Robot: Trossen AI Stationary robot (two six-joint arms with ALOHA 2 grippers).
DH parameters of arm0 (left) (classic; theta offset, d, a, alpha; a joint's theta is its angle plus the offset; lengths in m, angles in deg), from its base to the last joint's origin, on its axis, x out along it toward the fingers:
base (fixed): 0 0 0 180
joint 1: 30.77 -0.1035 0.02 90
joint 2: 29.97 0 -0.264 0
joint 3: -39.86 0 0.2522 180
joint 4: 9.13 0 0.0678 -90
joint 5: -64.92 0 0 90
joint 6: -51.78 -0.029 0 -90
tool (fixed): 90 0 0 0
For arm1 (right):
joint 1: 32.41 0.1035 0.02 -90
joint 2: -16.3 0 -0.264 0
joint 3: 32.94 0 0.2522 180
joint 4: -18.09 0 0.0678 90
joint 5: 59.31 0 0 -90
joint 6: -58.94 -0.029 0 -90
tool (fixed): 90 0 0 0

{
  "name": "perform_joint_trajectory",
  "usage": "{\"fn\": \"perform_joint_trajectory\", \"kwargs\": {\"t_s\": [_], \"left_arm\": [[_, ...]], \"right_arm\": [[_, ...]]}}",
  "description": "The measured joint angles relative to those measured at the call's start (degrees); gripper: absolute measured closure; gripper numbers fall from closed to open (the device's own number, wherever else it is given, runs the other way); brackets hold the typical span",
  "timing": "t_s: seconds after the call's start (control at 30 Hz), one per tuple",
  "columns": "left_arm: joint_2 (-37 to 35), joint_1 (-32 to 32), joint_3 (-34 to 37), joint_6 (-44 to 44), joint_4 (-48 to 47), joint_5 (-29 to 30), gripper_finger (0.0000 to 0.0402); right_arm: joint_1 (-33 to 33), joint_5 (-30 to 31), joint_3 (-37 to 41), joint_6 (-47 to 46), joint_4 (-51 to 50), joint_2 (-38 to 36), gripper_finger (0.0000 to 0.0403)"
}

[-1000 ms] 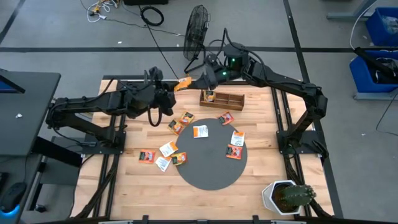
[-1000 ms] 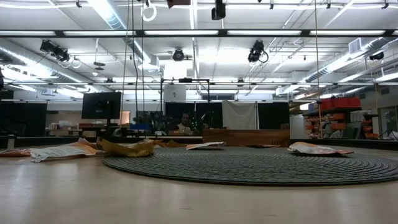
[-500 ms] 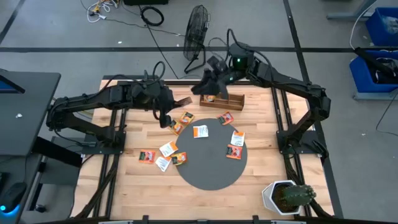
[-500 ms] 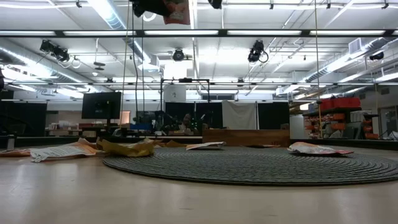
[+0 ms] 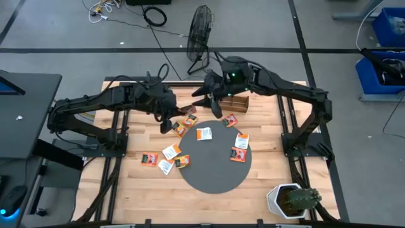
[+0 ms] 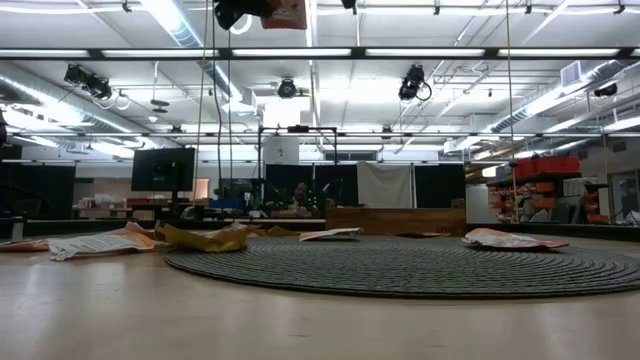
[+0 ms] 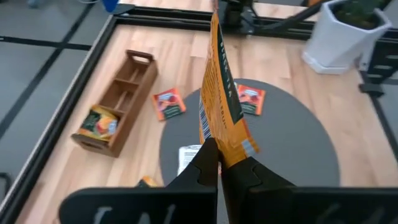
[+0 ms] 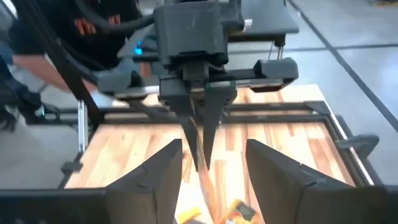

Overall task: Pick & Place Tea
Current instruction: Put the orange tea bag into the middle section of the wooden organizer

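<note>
Left gripper (image 7: 217, 163) jaws clamping orange sachet (image 7: 221, 99), right gripper (image 8: 209, 167) jaws spread

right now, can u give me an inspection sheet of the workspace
surface: wooden table with a round dark mat.
job's things: tea sachets scattered on mat and wood; one sachet held upright in the left gripper; one lies in the wooden tray, in an end compartment.
clutter: potted cactus at a table corner.
grippers: left gripper shut on the sachet above the table; right gripper open, facing it near the tray.
cables: loose cables on the floor beyond the table.
surroundings: fan, blue bins.
</note>
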Motion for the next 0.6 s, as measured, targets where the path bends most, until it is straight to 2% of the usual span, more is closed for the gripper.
{"fn": "perform_joint_trajectory", "kwargs": {"t_s": [0.23,0.4,0.6], "left_arm": [[0.00,-0.04,0.07,-2.88,-1.38,-1.18,0.0399],[0.02,-0.04,0.13,-3.18,-4.84,-1.15,0.0399],[0.04,-0.08,0.13,-4.23,-6.67,-0.96,0.0399]], "right_arm": [[0.49,0.40,-14.72,2.91,-17.45,9.21,0.0225],[0.66,-1.13,-20.08,3.90,-20.32,13.97,0.0225],[1.71,-3.48,-22.23,3.92,-22.06,17.52,0.0225]]}}
